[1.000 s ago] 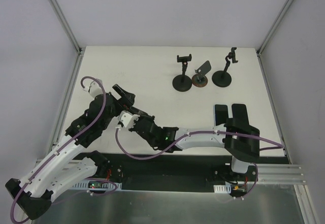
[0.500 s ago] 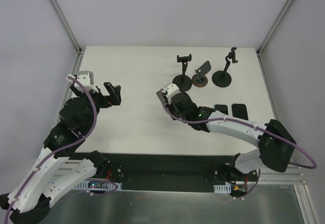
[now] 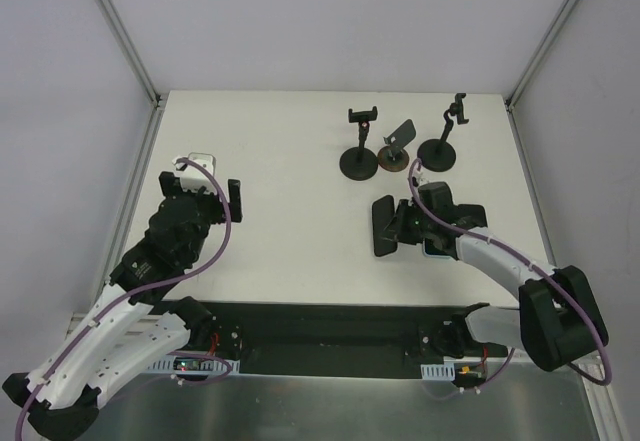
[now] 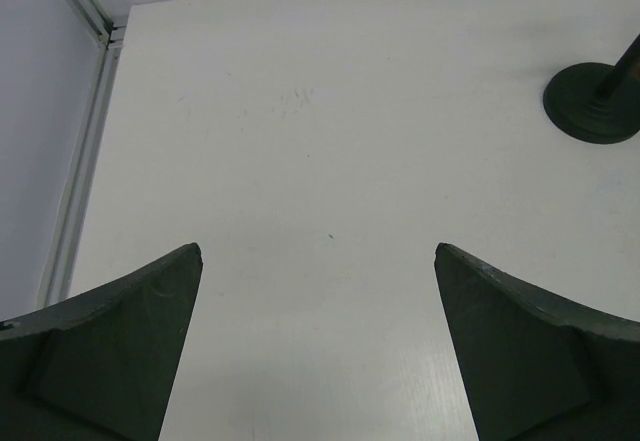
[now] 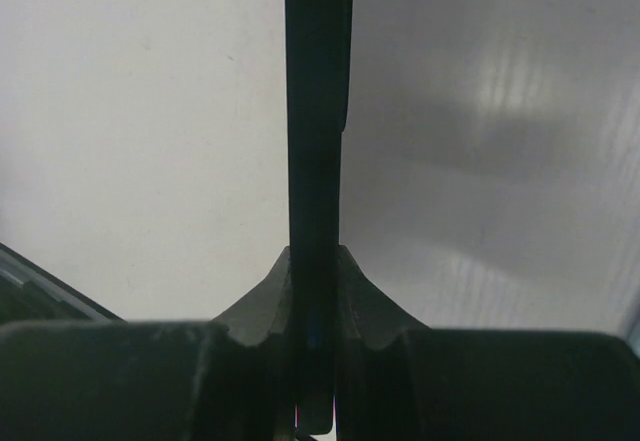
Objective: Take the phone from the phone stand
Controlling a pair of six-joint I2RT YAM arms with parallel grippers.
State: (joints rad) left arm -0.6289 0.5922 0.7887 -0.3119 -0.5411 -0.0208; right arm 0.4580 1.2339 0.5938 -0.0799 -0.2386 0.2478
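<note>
My right gripper (image 3: 399, 226) is shut on a black phone (image 3: 382, 226) and holds it on edge just above the table, in front of the stands. In the right wrist view the phone (image 5: 318, 111) runs edge-on straight up between the two fingers (image 5: 262, 301), which press on both its faces. Three black phone stands (image 3: 359, 151) stand at the back right, none holding a phone. My left gripper (image 3: 233, 201) is open and empty over the left half of the table; its fingers (image 4: 120, 341) are wide apart.
The brown-based middle stand (image 3: 394, 157) and the right stand (image 3: 440, 151) are just behind my right wrist. A flat light-edged object (image 3: 434, 251) lies partly hidden under my right forearm. One stand base (image 4: 598, 101) shows in the left wrist view.
My right arm swung from the table's middle to the right front and now holds a phone on edge. My left gripper shifted slightly left.
</note>
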